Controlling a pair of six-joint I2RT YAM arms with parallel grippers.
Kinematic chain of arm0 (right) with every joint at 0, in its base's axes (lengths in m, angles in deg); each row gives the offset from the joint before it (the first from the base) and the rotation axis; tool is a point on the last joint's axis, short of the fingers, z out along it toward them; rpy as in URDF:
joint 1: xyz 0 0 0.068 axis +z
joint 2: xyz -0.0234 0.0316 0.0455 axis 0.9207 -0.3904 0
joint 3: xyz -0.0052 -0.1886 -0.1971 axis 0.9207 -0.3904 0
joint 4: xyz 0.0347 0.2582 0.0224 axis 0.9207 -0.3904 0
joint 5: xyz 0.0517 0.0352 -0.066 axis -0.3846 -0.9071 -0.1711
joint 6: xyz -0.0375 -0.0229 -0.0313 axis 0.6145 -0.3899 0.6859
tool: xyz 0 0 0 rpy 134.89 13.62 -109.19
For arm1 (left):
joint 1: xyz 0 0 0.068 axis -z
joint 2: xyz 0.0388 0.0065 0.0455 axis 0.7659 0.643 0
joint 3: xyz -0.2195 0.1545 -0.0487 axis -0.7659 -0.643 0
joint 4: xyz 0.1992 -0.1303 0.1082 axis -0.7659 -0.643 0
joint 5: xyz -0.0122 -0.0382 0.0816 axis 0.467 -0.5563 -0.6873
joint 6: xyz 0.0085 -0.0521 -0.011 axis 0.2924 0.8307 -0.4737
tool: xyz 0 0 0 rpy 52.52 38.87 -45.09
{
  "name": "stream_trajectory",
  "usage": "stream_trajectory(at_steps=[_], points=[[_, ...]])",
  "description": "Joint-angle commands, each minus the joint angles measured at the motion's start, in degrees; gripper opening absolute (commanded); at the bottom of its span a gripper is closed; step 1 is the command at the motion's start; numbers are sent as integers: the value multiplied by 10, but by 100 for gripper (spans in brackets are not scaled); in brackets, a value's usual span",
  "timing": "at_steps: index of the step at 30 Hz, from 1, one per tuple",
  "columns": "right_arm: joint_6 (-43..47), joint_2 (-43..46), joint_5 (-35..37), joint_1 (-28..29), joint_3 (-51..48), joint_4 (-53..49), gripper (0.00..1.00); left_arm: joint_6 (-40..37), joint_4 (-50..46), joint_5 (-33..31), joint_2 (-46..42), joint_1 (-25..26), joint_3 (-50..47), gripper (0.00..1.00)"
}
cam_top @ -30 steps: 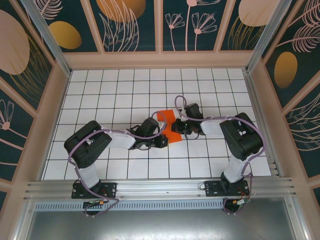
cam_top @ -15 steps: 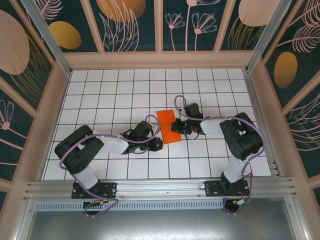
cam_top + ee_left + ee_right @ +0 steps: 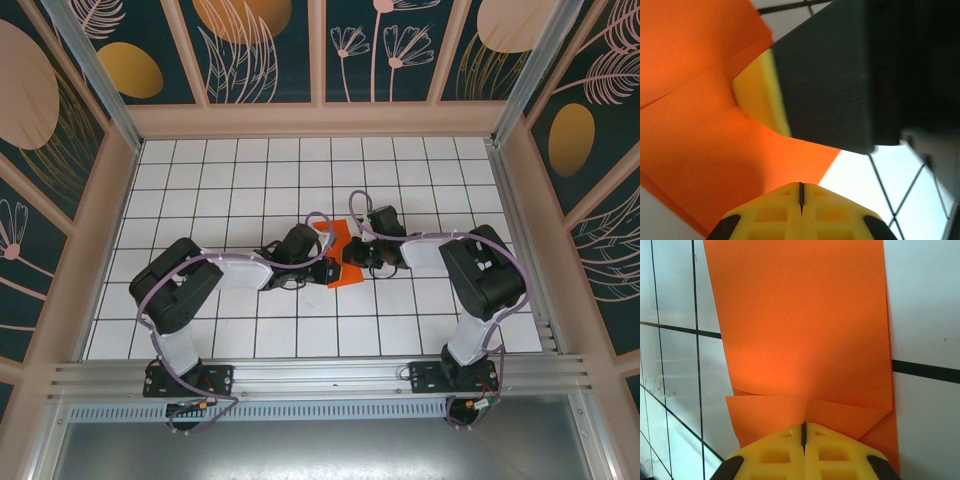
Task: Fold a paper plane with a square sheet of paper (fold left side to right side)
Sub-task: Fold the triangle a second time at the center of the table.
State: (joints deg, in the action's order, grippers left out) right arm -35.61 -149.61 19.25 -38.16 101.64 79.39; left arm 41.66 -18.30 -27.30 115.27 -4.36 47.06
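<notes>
Creasing, I judge: right jaws, clenched empty, pin the orange sheet (image 3: 800, 325) while the left jaws move over it; next needs strokes along the fold.

Left arm (image 3: 240, 272): half a second ago you had it drawn back to the left; now it reaches right again, its jaws closed over the sheet's left part.
Thin bright orange sheet of paper (image 3: 346, 279): it lay mostly exposed as a flat rectangle; now its middle is hidden under those jaws.
</notes>
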Motion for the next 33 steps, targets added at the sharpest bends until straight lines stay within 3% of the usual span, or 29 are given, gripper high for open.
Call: stream_trajectory(at_steps=[1, 13, 27, 33], points=[[11, -22, 22, 7, -1, -38, 0, -20, -14, -9, 26, -5, 20, 6], [13, -21, 27, 7, -1, -45, 0, -25, -40, -16, 18, -4, -28, 5], [20, -27, 30, 3, 9, -58, 0, -91, -98, 14, -82, -4, -93, 5], [19, -5, 22, 3, 16, -38, 0, -86, -112, -24, -135, -16, -84, 5]])
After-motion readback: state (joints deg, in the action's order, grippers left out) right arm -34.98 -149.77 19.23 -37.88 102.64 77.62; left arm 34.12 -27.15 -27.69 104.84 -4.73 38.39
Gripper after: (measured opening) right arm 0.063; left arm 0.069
